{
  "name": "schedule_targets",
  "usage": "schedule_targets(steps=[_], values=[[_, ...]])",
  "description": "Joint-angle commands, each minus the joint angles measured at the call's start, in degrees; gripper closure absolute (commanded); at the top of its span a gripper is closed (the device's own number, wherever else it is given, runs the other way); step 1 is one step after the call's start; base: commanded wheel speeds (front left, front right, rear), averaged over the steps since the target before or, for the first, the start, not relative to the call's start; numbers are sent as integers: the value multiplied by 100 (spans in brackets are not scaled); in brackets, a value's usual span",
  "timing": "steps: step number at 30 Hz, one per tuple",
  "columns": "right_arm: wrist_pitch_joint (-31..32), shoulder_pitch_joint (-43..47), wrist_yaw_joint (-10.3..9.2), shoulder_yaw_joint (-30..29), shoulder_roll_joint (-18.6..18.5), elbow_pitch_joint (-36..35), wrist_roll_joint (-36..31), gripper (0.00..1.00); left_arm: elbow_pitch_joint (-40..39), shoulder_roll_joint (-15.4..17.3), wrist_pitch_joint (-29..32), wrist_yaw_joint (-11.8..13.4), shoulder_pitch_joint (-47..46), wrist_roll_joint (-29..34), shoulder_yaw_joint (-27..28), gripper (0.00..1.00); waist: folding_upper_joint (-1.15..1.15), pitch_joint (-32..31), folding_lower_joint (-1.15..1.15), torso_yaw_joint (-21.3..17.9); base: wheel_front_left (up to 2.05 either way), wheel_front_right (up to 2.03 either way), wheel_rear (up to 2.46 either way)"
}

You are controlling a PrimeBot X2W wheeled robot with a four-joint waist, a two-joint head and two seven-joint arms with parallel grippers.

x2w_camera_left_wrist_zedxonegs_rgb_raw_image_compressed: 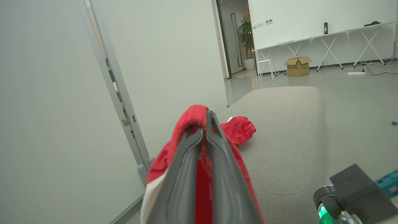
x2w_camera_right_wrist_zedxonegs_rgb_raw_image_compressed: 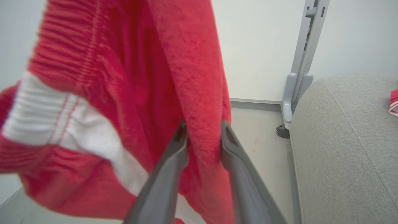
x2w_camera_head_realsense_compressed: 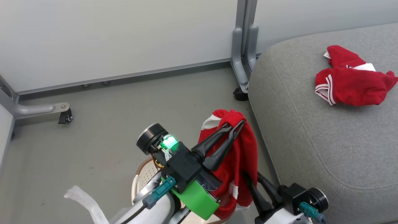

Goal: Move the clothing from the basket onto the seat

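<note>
Furthest left in the head view, the basket [x2w_camera_head_realsense_compressed: 146, 170] stands on the floor under my left arm, mostly hidden by it. To its right, the left pincer [x2w_camera_head_realsense_compressed: 235, 126] is clamped tight on a bunched edge of the red garment [x2w_camera_head_realsense_compressed: 245, 155]. The cloth hangs from the tips in a long drape, beside the front edge of the sofa seat [x2w_camera_head_realsense_compressed: 311, 140] rather than over it.

Lower on that drape is the right pincer [x2w_camera_head_realsense_compressed: 253, 178]. In its wrist view the fingers [x2w_camera_right_wrist_zedxonegs_rgb_raw_image_compressed: 168, 174] stand on either side of a fold, with cloth between them. I cannot tell whether they have bitten down or only bracket it.

Further right, a second red garment [x2w_camera_head_realsense_compressed: 351, 84] already lies crumpled on the seat, well back from the edge.

As I judge it, the step in hand is securing the lower grip on the hanging piece. I would make sure of the lower grip first. Then I would move both arms right together without stretching the cloth between them, lift until the hem clears the rounded edge, and let go only with the whole garment above the cushion, near the other one.
</note>
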Motion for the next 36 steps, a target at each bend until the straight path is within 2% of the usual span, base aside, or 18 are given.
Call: schedule_targets(steps=[1,10,11,12,13,14,15,25,36], values=[[-19,-13,-8,27,-5,41,-26,100,-23,49,16,-2,52,-46,15,100,0,-19,0,3,0,0,0],[-19,-33,-8,188,-84,48,130,100,254,78,-37,93,191,-175,66,100,0,-42,0,5,0,0,0],[-19,-28,-8,192,-91,44,132,100,277,78,-37,94,196,-179,67,92,0,-38,0,7,0,0,0],[-19,-23,-8,198,-101,42,142,100,305,77,-29,102,200,-195,67,77,0,-33,0,10,0,0,0],[-19,-21,-8,203,-106,40,149,100,327,77,-13,109,204,-212,65,56,0,-28,0,12,0,0,0],[-19,-19,-8,205,-109,35,155,100,348,74,-4,119,206,-231,67,15,0,-22,0,15,0,0,0],[-19,-16,-8,207,-109,30,161,100,364,68,8,129,206,-228,75,0,0,-17,0,18,0,0,0],[-19,-35,-8,97,-108,11,161,100,498,82,42,195,169,-284,79,0,0,38,0,19,0,0,0],[-19,89,-8,-763,36,48,-62,100,511,173,86,217,144,-319,69,0,0,128,0,-35,0,0,0]])
